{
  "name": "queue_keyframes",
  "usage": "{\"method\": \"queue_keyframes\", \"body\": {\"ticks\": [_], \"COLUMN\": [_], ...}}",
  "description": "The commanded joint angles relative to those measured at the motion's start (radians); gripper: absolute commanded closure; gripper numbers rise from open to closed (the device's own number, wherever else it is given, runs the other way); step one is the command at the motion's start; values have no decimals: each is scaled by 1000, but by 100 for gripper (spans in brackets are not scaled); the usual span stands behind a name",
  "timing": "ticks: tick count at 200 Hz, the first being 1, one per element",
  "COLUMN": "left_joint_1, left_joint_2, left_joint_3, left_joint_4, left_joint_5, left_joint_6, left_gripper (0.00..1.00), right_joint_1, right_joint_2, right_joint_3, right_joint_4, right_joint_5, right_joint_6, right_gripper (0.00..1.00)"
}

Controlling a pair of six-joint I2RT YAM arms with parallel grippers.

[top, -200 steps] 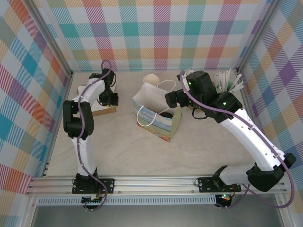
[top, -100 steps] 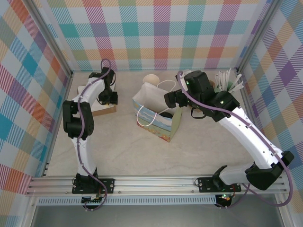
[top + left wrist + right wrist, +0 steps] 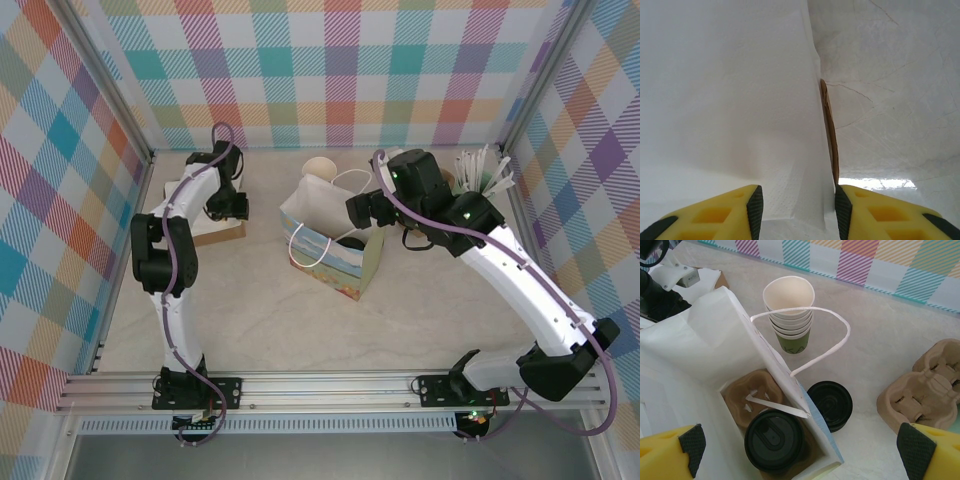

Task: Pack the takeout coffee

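inside the paper bag (image 3: 700, 345), at its bottom, the takeout coffee (image 3: 774, 441) stands upright in one pocket of a brown pulp carrier (image 3: 742, 402). from above only its round black lid can be seen; the cup wall is hidden. one white handle (image 3: 832, 335) of the bag loops outward from the open mouth. the right gripper (image 3: 802, 447) hangs above this mouth with its jaws spread very wide and nothing is held between them. its black pads (image 3: 691, 442) sit at the two lower corners of the right wrist view.

in the top view the bag stands near the middle of the table (image 3: 260, 320), and the right gripper is at the bag's upper right edge. behind the bag a stack of cream-rimmed paper cups (image 3: 789, 315) stands on the table. a low stack of black lids (image 3: 830, 406) lies just beside the bag's outer wall. spare pulp carriers (image 3: 922, 390) lie further to the side, well apart from the bag. a cup of white sticks (image 3: 482, 172) stands at the back right.

the left gripper (image 3: 798, 205) is at the back left of the table, far from the bag. a white paper sheet (image 3: 790, 190) fills the gap between its jaws, with a thin brown cardboard edge (image 3: 830, 135) just beside the sheet. the jaws are partly apart, and i cannot tell if they pinch the sheet or are loose around it.
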Motion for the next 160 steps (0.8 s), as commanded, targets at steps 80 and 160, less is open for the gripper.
{"method": "queue_keyframes", "body": {"ticks": [80, 160], "left_joint_1": [-3, -3], "left_joint_2": [-43, -3], "left_joint_3": [24, 25], "left_joint_4": [-34, -48], "left_joint_5": [26, 58], "left_joint_6": [19, 25], "left_gripper": [53, 54], "right_joint_1": [-6, -7], "right_joint_2": [7, 12], "right_joint_3": [-3, -5], "right_joint_4": [8, 5], "right_joint_5": [3, 9], "right_joint_6": [7, 5], "right_gripper": [0, 0]}}
